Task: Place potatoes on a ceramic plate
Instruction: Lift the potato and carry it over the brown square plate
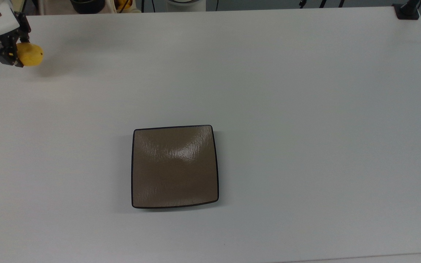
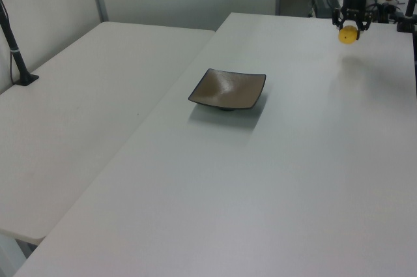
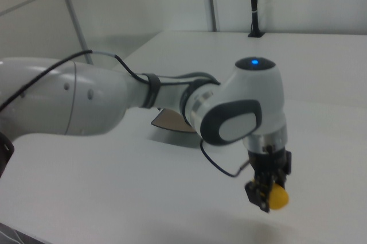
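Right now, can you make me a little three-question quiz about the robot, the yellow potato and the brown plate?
1. True or false: the potato is lying on the plate.
2. What holds the potato? A) the tool B) a hand C) nothing
3. Fill in: in the left view, a faint shadow sits on the table below the potato, so the potato is ____ the table.

Key:
1. False. The plate is bare, and the potato is far off, near the top view's upper left corner.
2. A. The tool is shut on it.
3. Above; it is lifted, not resting.
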Available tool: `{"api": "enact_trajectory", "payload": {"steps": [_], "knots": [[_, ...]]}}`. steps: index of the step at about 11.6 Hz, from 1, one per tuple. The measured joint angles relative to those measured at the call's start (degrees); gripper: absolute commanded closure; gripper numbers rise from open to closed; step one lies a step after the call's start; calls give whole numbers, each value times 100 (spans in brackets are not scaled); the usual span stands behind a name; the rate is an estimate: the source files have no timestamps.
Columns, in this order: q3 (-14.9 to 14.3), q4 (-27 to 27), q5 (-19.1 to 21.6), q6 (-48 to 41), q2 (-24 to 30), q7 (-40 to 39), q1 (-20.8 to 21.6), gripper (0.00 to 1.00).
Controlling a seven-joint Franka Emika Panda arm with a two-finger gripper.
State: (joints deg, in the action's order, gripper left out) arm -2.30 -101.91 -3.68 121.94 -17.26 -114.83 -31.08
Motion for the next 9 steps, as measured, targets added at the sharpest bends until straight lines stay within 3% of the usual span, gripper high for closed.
{"api": "enact_trajectory", "payload": {"steps": [4, 7, 9], "knots": [[19, 510, 448, -1168, 478, 2057, 626, 100], [28, 534, 624, -1355, 799, 4534, 1380, 100], [28, 538, 945, -1356, 892, 5714, 1746, 100]]}}
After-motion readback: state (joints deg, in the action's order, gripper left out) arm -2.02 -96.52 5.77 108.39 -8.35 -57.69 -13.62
